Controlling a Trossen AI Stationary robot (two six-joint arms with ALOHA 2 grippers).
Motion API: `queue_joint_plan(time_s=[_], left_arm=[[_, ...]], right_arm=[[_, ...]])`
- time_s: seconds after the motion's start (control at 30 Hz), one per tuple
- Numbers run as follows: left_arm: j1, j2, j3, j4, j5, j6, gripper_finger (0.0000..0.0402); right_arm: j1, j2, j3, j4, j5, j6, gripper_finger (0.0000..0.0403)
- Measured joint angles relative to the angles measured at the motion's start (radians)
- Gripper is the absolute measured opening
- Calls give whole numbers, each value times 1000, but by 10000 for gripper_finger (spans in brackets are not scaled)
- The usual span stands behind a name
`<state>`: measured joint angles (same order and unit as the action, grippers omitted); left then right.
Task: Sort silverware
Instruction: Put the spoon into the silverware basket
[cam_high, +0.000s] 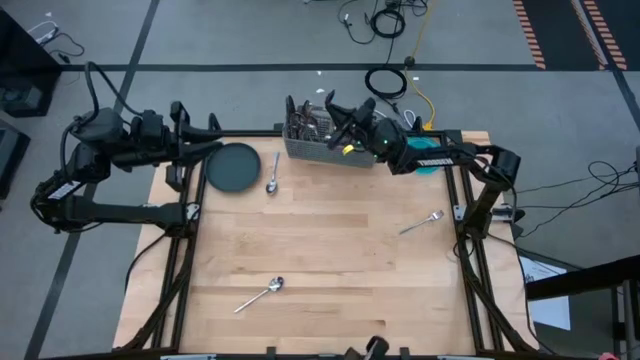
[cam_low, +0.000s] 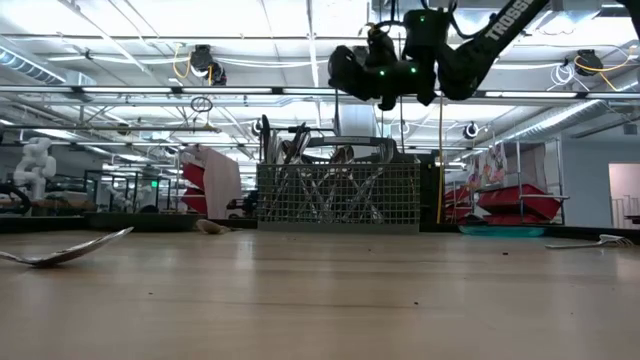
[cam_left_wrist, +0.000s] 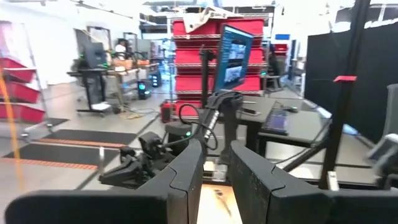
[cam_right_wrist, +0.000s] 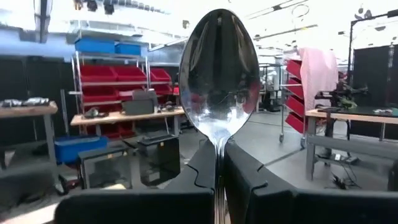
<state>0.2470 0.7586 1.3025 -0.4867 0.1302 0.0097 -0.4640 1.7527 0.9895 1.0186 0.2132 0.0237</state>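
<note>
Shiny spoon (cam_right_wrist: 219, 93) upright in right claw (cam_right_wrist: 217, 168), two spoons (cam_high: 272, 180) and fork (cam_high: 421, 222) on table

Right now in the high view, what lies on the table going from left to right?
Dark plate → spoon beside it → wire-mesh caddy → fork. The near spoon overlaps the plate's span, so its place is unclear.

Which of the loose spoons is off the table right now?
The spoon clamped upright in the right gripper above the caddy. The spoon beside the plate and the near-edge spoon lie flat on the table.
</note>
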Motion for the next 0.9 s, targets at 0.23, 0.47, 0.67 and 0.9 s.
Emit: queue_joint_plan(time_s=[0.23, 0.47, 0.67, 0.9], left_arm=[[0, 4, 0, -1, -35, 24, 86], [0, 5, 0, -1, -35, 24, 86], [0, 5, 0, -2, -35, 24, 86], [0, 5, 0, -2, -35, 24, 86]], right_arm=[[-71, 48, 0, 33, -85, 59, 0], [-78, 157, 48, 79, -123, 104, 0], [-61, 206, 123, 39, -136, 83, 7], [-58, 203, 126, -30, -139, 79, 76]])
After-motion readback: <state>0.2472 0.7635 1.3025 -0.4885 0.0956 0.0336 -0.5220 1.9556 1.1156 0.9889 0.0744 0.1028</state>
